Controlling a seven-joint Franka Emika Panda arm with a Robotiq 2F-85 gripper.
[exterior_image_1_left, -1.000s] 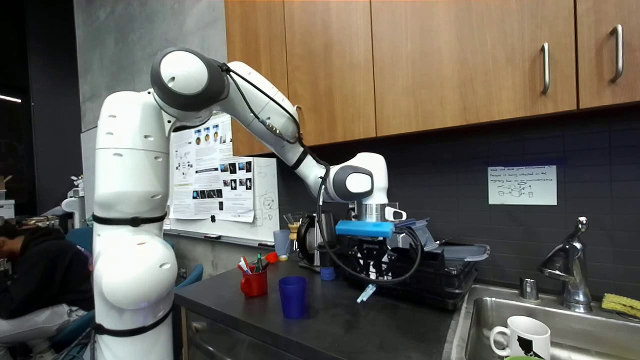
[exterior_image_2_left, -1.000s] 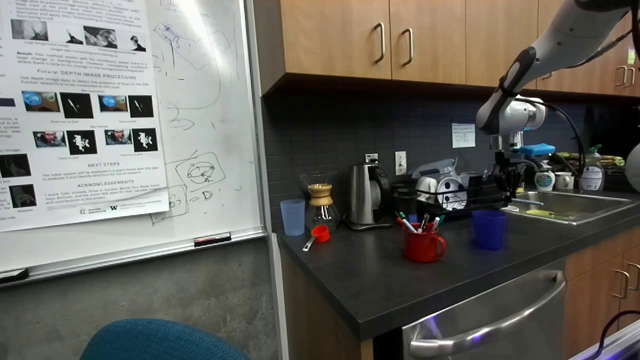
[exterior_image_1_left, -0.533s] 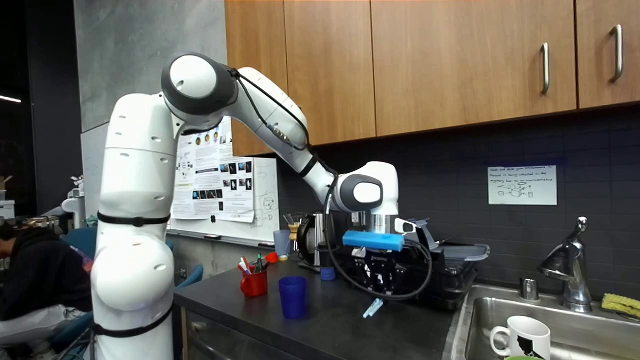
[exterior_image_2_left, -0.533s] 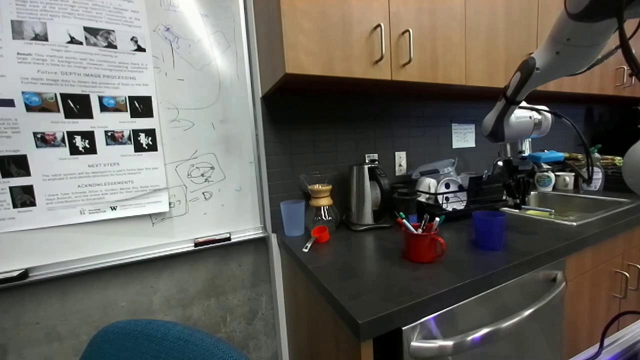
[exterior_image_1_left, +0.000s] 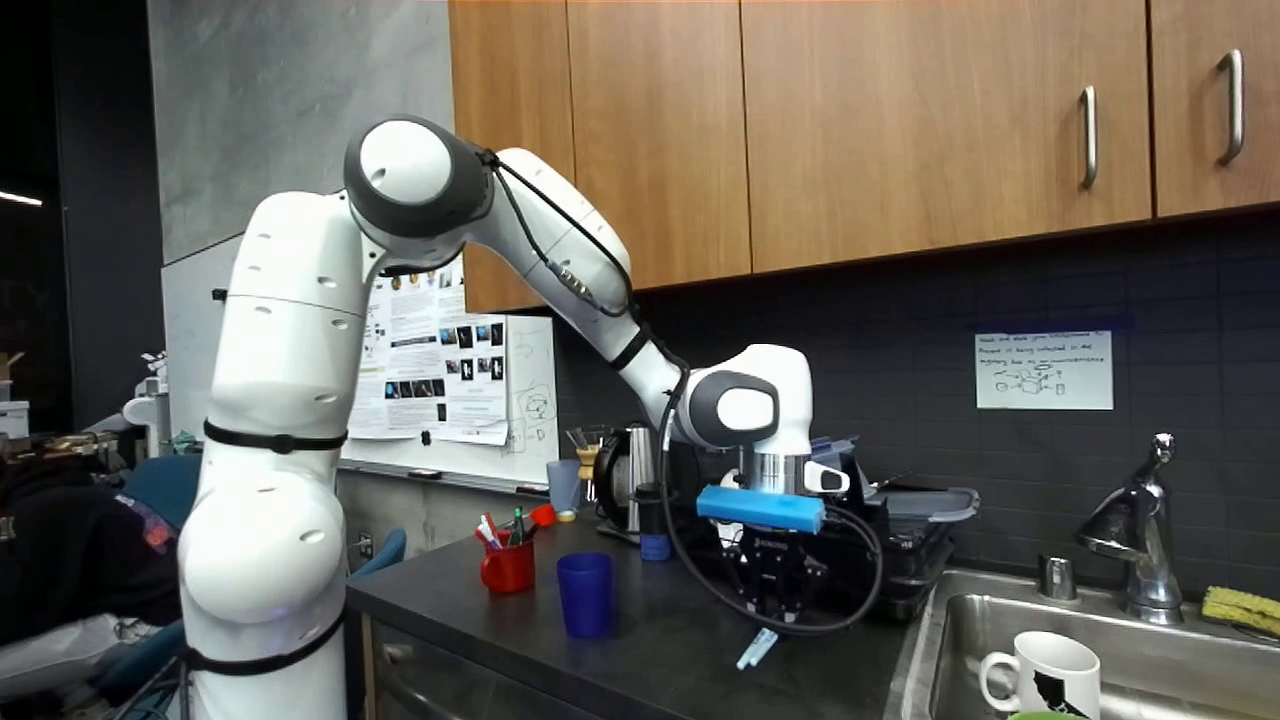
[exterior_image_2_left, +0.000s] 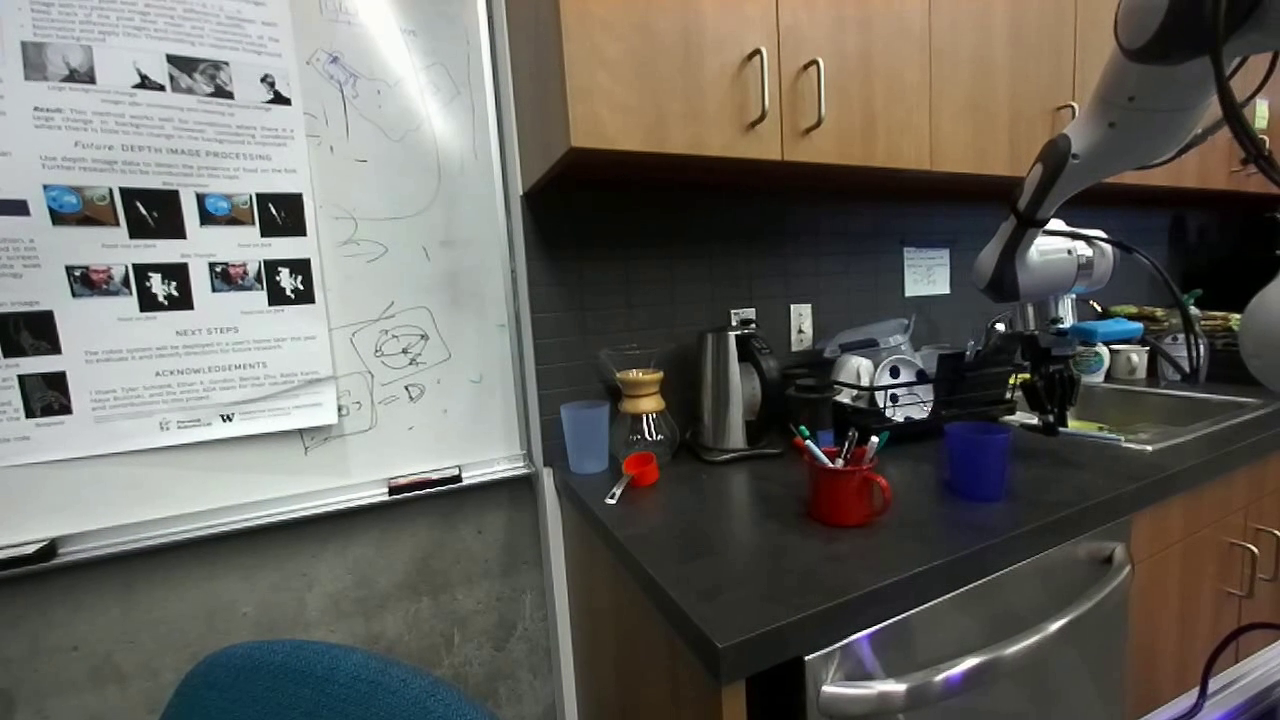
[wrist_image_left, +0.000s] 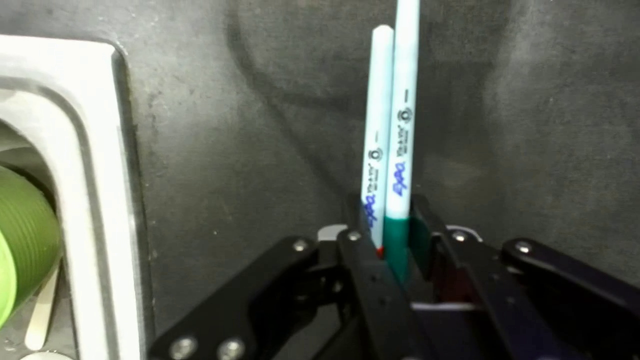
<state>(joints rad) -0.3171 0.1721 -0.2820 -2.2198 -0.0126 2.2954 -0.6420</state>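
My gripper (wrist_image_left: 388, 215) is shut on two white Expo markers. The marker with the green cap (wrist_image_left: 403, 115) lies against the right finger and reaches further out. The marker with a bit of red at its end (wrist_image_left: 377, 130) lies against the left finger. Both markers stick out side by side, and their capped ends are partly hidden between the fingers. In an exterior view the gripper (exterior_image_1_left: 772, 608) points down above the dark counter, with the markers (exterior_image_1_left: 757, 648) sticking out below it. In an exterior view the gripper (exterior_image_2_left: 1050, 420) shows just beyond the blue cup (exterior_image_2_left: 977, 460).
A red mug (exterior_image_2_left: 845, 490) of pens stands near the blue cup. A black dish rack (exterior_image_2_left: 960, 390) and a kettle (exterior_image_2_left: 725, 390) stand by the wall. A sink (wrist_image_left: 95, 150) with a green cup (wrist_image_left: 27, 240) and white mug (exterior_image_1_left: 1050, 670) adjoins the counter.
My gripper has moved down towards the counter and to the right in both exterior views, carrying both markers. The cups and the red mug have not moved.
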